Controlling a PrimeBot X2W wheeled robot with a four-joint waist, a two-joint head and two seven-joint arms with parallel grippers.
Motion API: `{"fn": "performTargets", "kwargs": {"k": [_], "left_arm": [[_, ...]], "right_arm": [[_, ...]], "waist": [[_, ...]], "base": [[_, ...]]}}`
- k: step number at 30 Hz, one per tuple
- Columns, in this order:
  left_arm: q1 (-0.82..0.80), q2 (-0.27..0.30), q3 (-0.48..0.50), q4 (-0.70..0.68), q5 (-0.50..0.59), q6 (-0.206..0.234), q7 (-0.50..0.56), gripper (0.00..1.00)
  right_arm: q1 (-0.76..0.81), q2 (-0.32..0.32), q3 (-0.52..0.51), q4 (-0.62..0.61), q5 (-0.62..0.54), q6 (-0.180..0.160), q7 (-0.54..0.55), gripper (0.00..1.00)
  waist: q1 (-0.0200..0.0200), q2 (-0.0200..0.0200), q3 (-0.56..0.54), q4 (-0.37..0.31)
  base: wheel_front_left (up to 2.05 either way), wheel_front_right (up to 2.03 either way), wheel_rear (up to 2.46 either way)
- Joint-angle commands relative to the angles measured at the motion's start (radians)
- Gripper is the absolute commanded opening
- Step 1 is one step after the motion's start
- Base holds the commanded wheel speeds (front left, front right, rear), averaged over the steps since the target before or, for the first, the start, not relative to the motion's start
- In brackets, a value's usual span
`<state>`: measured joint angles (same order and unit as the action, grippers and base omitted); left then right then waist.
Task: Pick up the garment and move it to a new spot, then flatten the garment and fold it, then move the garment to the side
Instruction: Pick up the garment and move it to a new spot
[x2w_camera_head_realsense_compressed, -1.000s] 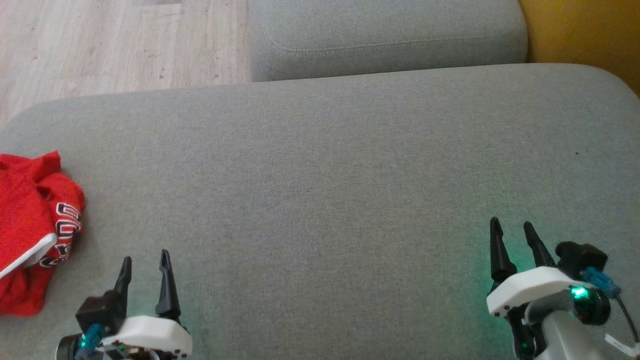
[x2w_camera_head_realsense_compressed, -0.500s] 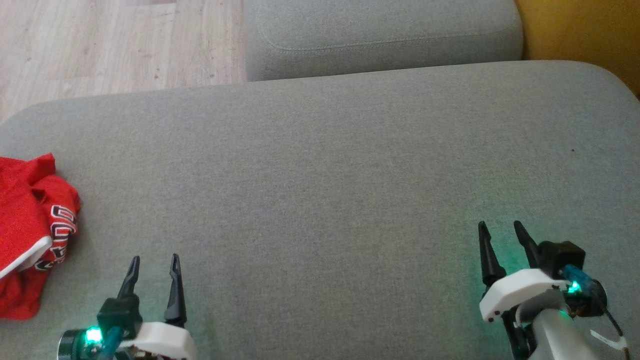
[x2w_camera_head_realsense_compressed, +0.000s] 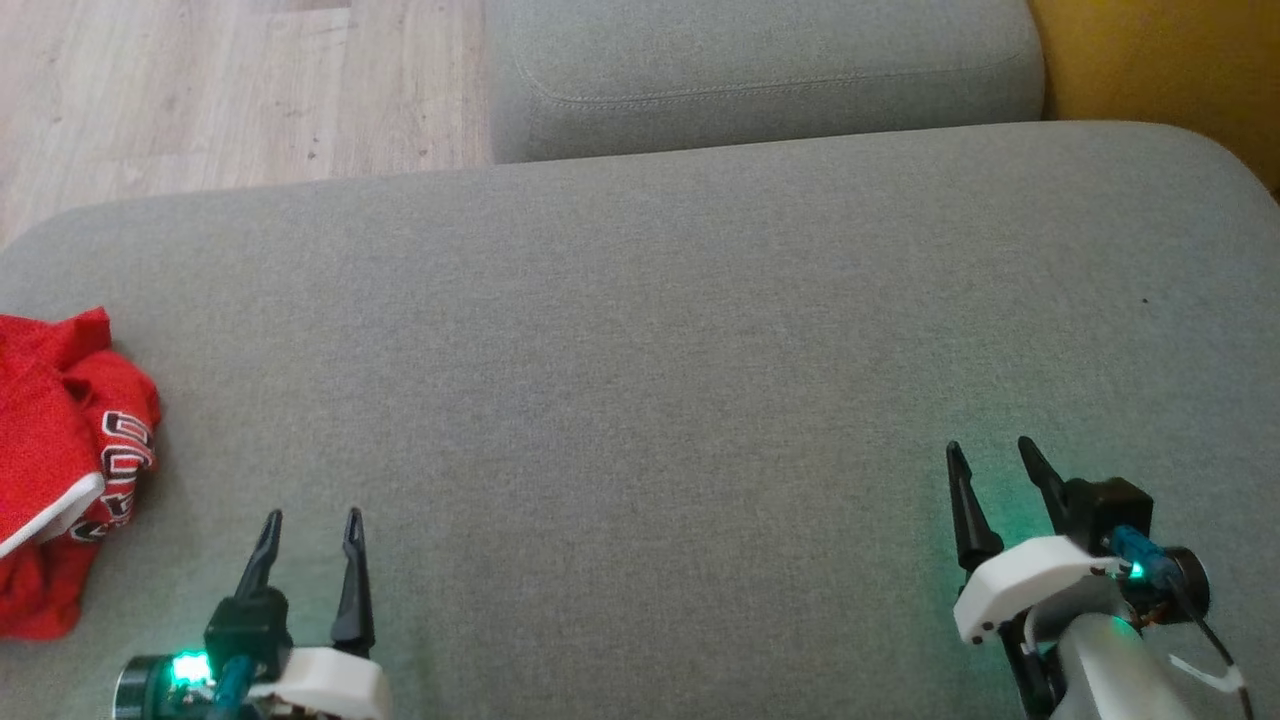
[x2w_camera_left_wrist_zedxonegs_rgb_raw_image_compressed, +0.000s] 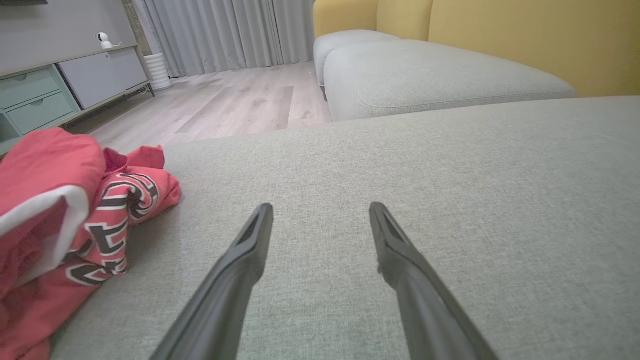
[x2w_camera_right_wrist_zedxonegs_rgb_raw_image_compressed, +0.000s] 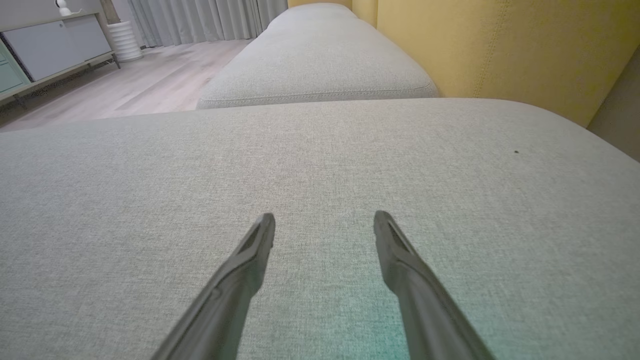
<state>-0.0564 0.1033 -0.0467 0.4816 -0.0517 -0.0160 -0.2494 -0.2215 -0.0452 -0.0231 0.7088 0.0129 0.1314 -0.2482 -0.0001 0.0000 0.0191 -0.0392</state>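
Note:
The garment (x2w_camera_head_realsense_compressed: 60, 460) is a crumpled red jersey with white trim and black-and-white lettering, heaped at the left edge of the grey sofa cushion (x2w_camera_head_realsense_compressed: 640, 350). In the left wrist view the garment (x2w_camera_left_wrist_zedxonegs_rgb_raw_image_compressed: 65, 225) lies to the left of my fingers. My left gripper (x2w_camera_head_realsense_compressed: 310, 520) stands open at the lower left, a short way right of the garment and apart from it, nothing between its fingers. My right gripper (x2w_camera_head_realsense_compressed: 990, 450) is open at the lower right over bare cushion. Both wrist views show the left gripper (x2w_camera_left_wrist_zedxonegs_rgb_raw_image_compressed: 320, 210) and right gripper (x2w_camera_right_wrist_zedxonegs_rgb_raw_image_compressed: 325, 220) with jaws spread and empty.
A second grey cushion (x2w_camera_head_realsense_compressed: 760, 70) sits beyond the far edge. The yellow backrest (x2w_camera_head_realsense_compressed: 1160, 60) rises at the right. Wooden floor (x2w_camera_head_realsense_compressed: 220, 90) lies past the far left edge. A low cabinet (x2w_camera_left_wrist_zedxonegs_rgb_raw_image_compressed: 60, 85) and curtains (x2w_camera_left_wrist_zedxonegs_rgb_raw_image_compressed: 225, 35) stand across the room.
The head camera shifted slightly. My left gripper stayed almost in place, and my right gripper moved slightly left. The garment lies as before.

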Motion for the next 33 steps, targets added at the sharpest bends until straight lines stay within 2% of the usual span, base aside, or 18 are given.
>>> {"fn": "performTargets", "kwargs": {"k": [1,5,9,17,27,33], "left_arm": [[-0.046,0.006,0.041,-0.028,-0.001,0.011,-0.012,1.0],[-0.042,-0.001,0.058,-0.033,-0.008,0.017,-0.012,1.0],[-0.039,-0.004,0.067,-0.033,-0.008,0.012,-0.012,1.0],[-0.054,-0.016,0.064,-0.039,-0.003,0.002,-0.012,1.0],[-0.02,-0.033,0.091,-0.073,-0.02,0.002,-0.012,1.0],[-0.006,-0.037,0.112,-0.084,-0.019,-0.009,-0.012,1.0]], "right_arm": [[-0.043,-0.005,0.023,-0.024,0.0,-0.001,-0.014,1.0],[-0.039,-0.005,0.031,-0.03,0.01,-0.001,-0.014,1.0],[-0.039,-0.005,0.047,-0.042,0.023,-0.001,-0.014,1.0],[-0.054,-0.005,0.093,-0.059,0.05,-0.001,-0.014,1.0],[-0.096,-0.005,0.223,-0.056,0.092,-0.001,-0.014,1.0],[-0.111,-0.005,0.274,-0.045,0.106,-0.001,-0.014,1.0]], "waist": [[0.0001,0.0,0.0,0.002],[0.0001,0.0,0.002,0.025],[0.0001,0.0,0.018,0.077],[0.0001,0.0,0.057,0.239],[0.0001,0.0,0.102,0.465],[0.0001,0.0,0.112,0.509]], "base": [[0.0,0.0,0.0],[0.0,0.0,0.0],[0.0,0.0,0.0],[0.0,0.0,0.0],[0.0,0.0,0.0],[0.0,0.0,0.0]]}}
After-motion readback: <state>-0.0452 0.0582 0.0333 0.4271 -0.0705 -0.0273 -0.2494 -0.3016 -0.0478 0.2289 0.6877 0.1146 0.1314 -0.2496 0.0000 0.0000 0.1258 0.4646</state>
